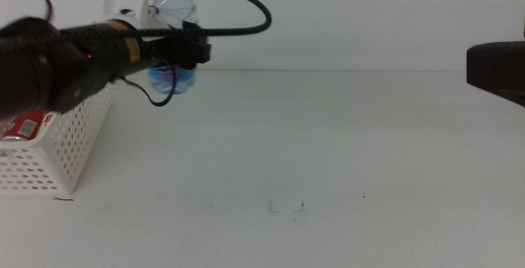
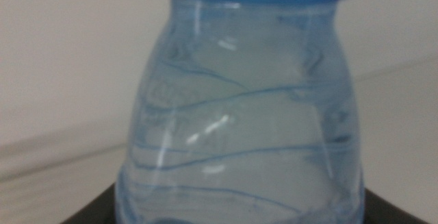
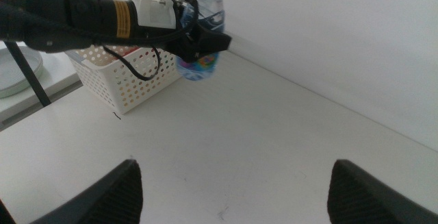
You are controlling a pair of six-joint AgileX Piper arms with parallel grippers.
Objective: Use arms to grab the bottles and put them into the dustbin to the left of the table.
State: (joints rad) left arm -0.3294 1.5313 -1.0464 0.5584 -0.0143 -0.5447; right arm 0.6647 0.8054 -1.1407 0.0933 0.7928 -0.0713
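My left gripper is shut on a small clear water bottle with a blue cap. It holds the bottle upright in the air, just right of the white perforated dustbin at the table's left. The left wrist view is filled by the bottle, with dark jaws at both lower corners. A red soda can lies inside the dustbin. In the right wrist view the bottle hangs beside the dustbin. My right gripper is open and holds nothing; it waits at the right edge.
The white table carries only a few dark specks near the front middle. A white wall rises behind the table's far edge. Past the dustbin in the right wrist view, a dark stand leg and a pale round object sit beyond the table.
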